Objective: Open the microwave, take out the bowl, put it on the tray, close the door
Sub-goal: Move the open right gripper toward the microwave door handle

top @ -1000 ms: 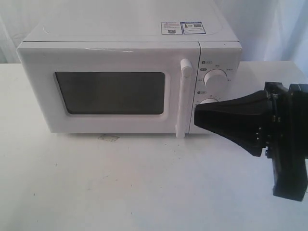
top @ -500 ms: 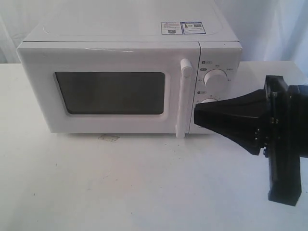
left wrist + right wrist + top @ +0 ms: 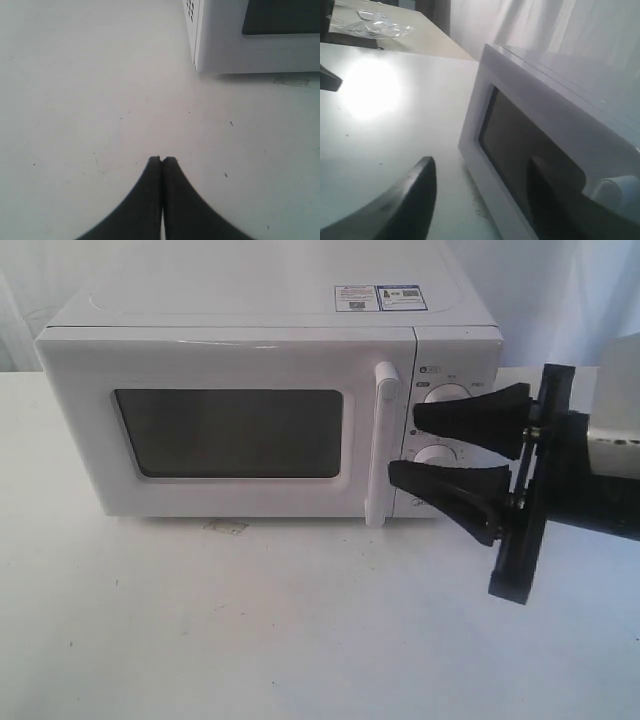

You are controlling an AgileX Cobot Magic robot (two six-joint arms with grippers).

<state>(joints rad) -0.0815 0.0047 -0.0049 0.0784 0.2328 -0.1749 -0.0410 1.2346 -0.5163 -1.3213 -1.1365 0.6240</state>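
The white microwave [image 3: 250,310] stands at the back of the table with its door [image 3: 80,420] shut and the dark window [image 3: 230,432] showing nothing inside. The bowl is hidden. My right gripper [image 3: 403,443] is open, one finger above the other, in front of the dial panel [image 3: 445,400] and just right of the vertical bar handle [image 3: 382,445], not touching it. The right wrist view shows the gripper [image 3: 481,167] with the door [image 3: 485,100] and handle [image 3: 615,192] ahead. My left gripper [image 3: 162,160] is shut and empty over the table, near the microwave's corner [image 3: 220,45].
The white table [image 3: 250,620] stretches in front of the microwave, with a small stain [image 3: 226,527] under the door. White curtains hang behind. Crumpled clear plastic [image 3: 375,22] lies on a beige surface far off. No tray is in view.
The right gripper has opened, so its fingers now stand spread one above the other. Its tips have moved left and up, closer to the handle.
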